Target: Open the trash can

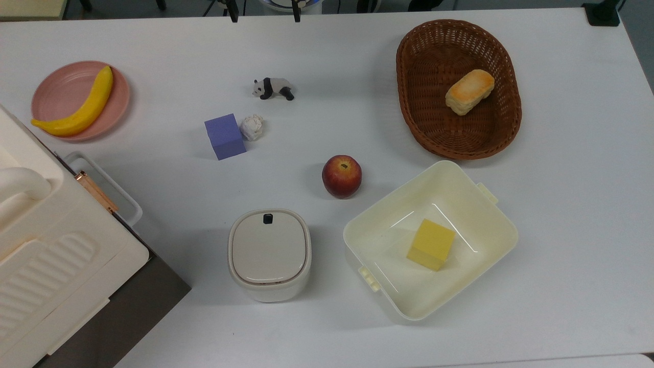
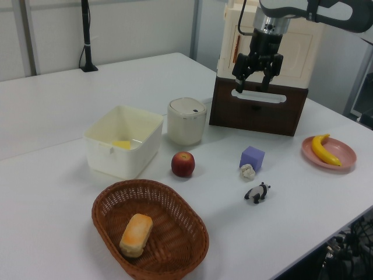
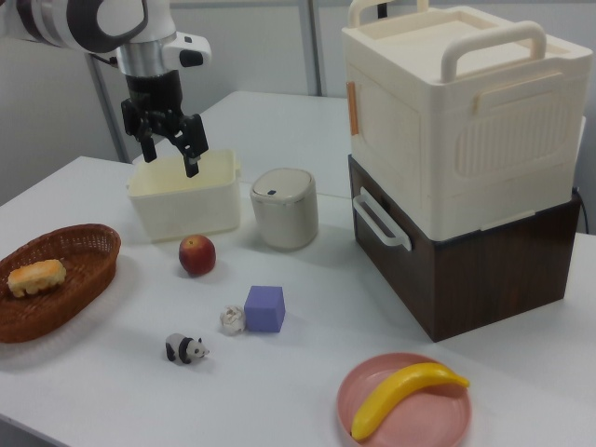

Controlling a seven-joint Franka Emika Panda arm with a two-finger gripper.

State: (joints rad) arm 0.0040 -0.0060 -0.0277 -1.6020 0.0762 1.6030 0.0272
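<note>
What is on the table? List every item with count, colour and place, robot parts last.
trash can: 1, white, lid shut, top view's lower centre
apple: 1, red, centre
tub: 1, cream, right of trash can
yellow block: 1, in tub
basket: 1, brown, upper right
bread: 1, golden, in basket
purple cube: 1, left of centre
paper ball: 1, white, beside cube
panda: 1, black-white, upper centre
plate: 1, pink, upper left
banana: 1, yellow, on plate
appliance: 1, cream, on brown base
end effector: 1, black, open, raised

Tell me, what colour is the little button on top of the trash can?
Black. The button sits near one edge of the trash can lid, clearest in the top view.
</note>
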